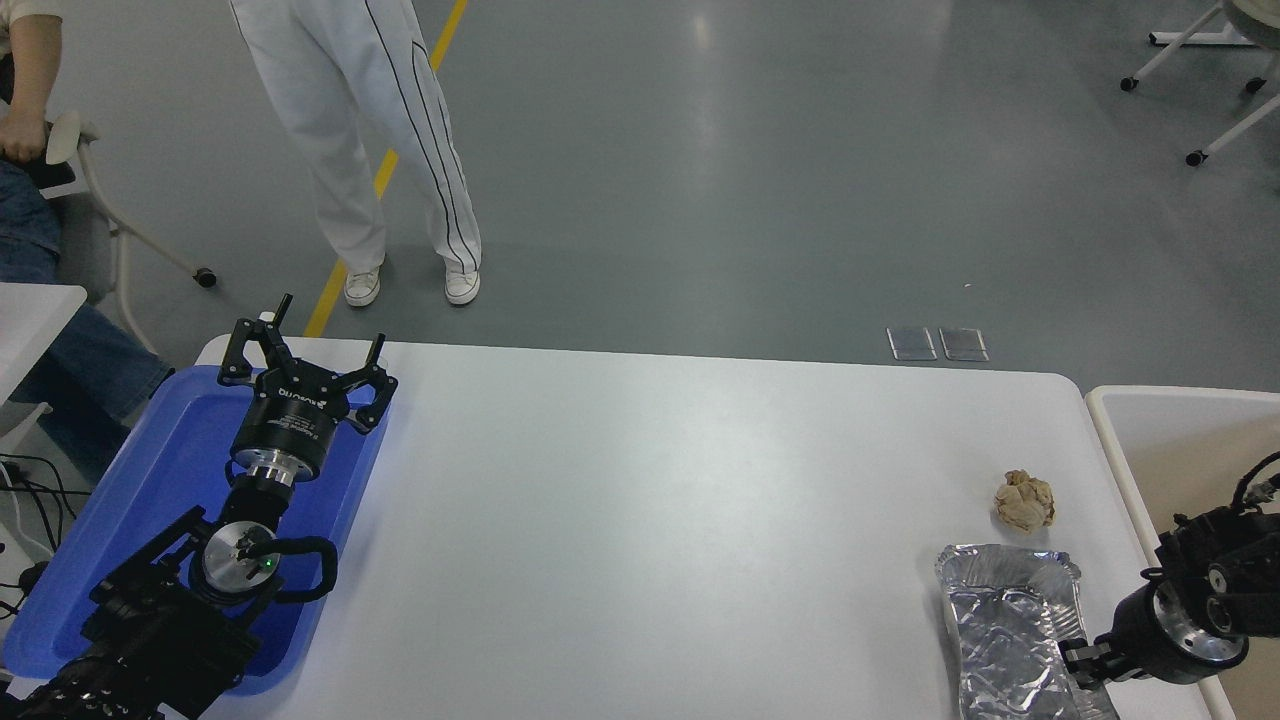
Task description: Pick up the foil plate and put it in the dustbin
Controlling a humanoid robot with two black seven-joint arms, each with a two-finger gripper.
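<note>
The foil plate [1005,625], shiny and crinkled, lies at the table's near right corner, its long side running toward me and its near end cut off by the picture's bottom. My right gripper [1078,662] reaches in from the right and is shut on the plate's right rim. The dustbin [1112,440], with a cream rim and tan inside, stands just past the table's right edge, behind my right arm. My left gripper [303,352] is parked open over the blue tray at the lower left.
A small crumpled tan paper ball [1025,501] lies just beyond the plate's far rim. A blue tray [170,470] fills the left end of the table. A person in white trousers [380,150] stands past the far left corner; another sits at the left edge.
</note>
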